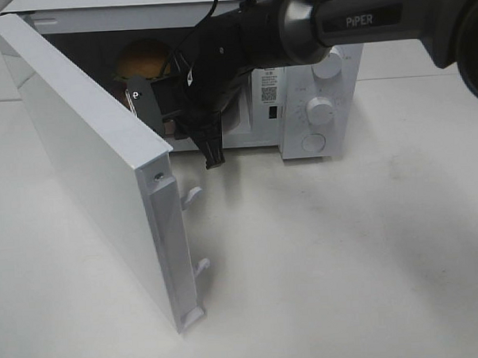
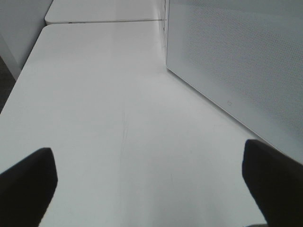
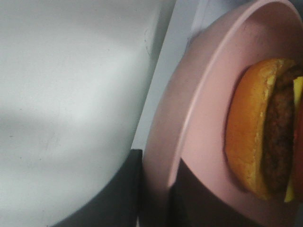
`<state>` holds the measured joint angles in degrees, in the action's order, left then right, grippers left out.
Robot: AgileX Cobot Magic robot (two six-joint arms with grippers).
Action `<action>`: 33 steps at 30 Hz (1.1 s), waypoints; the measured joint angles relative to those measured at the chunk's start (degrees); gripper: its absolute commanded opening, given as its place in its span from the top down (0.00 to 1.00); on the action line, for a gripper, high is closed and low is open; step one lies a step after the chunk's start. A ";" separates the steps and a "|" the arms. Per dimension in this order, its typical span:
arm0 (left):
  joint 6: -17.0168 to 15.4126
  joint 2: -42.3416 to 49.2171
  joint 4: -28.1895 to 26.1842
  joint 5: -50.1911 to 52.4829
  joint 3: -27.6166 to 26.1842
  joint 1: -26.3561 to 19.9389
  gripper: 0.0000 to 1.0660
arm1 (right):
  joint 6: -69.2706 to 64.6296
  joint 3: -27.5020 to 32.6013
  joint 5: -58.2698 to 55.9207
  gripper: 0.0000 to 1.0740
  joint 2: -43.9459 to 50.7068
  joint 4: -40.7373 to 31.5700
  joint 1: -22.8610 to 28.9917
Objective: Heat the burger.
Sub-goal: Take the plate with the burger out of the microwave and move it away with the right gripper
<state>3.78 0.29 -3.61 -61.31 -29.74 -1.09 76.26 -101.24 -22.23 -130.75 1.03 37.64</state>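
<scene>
The burger [image 1: 142, 56] sits inside the open microwave [image 1: 318, 72], its golden bun showing behind the black right arm. In the right wrist view the burger [image 3: 265, 142] rests on a pink plate [image 3: 208, 94], with bun, dark patty and a yellow edge visible. My right gripper [image 3: 154, 198] is shut on the plate's rim, one dark finger on each side of it. In the high view the right gripper [image 1: 181, 122] reaches into the oven mouth. My left gripper [image 2: 151, 189] hangs open above bare table, holding nothing, and does not show in the high view.
The microwave door [image 1: 88, 170] stands swung out toward the front left, latch hooks on its free edge. Its dotted outer face [image 2: 236, 61] stands close beside the left gripper. Two knobs [image 1: 321, 110] sit on the oven's right panel. White table [image 1: 345, 254] spreads in front.
</scene>
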 measured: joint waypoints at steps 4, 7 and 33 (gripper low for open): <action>0.00 0.00 0.00 0.00 0.00 0.00 0.06 | 3.21 3.09 1.83 1.00 1.38 -1.43 -0.23; 0.00 0.00 0.00 0.00 0.00 0.00 0.06 | 6.82 7.10 4.98 1.00 3.50 -3.72 -0.57; 0.00 0.00 0.00 0.00 0.00 0.00 0.06 | 12.32 21.14 9.28 1.00 14.44 -6.25 -1.38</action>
<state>3.78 0.29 -3.61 -61.31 -29.74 -1.09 88.58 -80.10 -12.95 -116.31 -5.21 36.27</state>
